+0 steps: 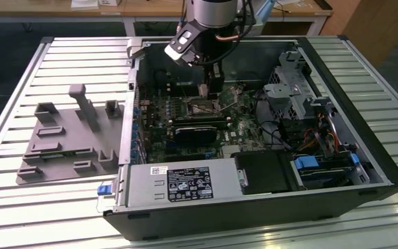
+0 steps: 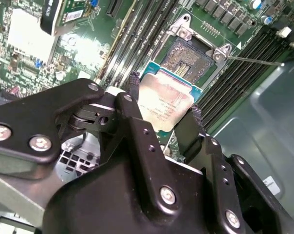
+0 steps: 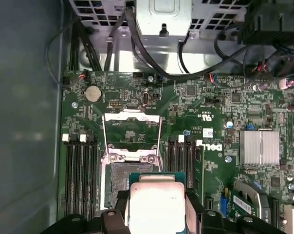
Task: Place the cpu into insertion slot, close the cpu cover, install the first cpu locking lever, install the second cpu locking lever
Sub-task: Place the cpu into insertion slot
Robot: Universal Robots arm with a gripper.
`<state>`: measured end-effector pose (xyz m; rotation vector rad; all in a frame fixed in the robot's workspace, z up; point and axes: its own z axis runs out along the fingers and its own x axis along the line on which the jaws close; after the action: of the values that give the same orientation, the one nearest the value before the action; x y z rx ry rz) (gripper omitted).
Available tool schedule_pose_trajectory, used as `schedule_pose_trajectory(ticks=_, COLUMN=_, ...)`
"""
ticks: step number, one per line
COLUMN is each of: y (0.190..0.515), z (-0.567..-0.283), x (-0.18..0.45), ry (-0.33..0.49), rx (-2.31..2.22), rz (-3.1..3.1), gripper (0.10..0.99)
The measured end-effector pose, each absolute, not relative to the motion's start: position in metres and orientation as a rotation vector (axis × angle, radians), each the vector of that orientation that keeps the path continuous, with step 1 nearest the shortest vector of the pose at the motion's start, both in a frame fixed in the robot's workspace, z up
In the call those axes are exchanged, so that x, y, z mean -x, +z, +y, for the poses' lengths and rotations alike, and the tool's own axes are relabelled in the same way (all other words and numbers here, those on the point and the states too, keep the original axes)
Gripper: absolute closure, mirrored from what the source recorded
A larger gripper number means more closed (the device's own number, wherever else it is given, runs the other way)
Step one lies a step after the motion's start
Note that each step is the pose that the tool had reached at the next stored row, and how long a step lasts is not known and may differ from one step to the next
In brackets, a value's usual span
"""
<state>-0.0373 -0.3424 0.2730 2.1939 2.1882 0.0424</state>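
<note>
My gripper (image 2: 164,99) is shut on the cpu (image 2: 167,108), a silver-beige square chip pinched at two opposite edges by the black fingers (image 2: 132,84). The chip hangs tilted just above and beside the insertion slot (image 2: 188,54), a dark square socket that stands bare. In the first wrist view the cpu (image 3: 156,200) overlaps the slot's (image 3: 121,179) near corner, and the cpu cover (image 3: 131,127) is swung open beyond the socket. A thin locking lever (image 2: 254,59) sticks out sideways from the socket. In the exterior view the gripper (image 1: 213,92) reaches down inside the computer case over the insertion slot (image 1: 202,108).
Long black memory slots (image 3: 81,170) flank the socket on both sides. A black card (image 1: 195,136), a grey power supply (image 1: 178,184) and a drive cage (image 1: 289,88) crowd the case. A grey fixture (image 1: 68,135) lies on the slatted table at the exterior view's left.
</note>
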Motion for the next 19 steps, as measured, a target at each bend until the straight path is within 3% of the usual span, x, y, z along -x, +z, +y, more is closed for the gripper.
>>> schedule_pose_trajectory(ticks=19, y=0.251, z=-0.339, x=0.043, ry=0.08, rx=-2.153, rz=2.192, gripper=0.549)
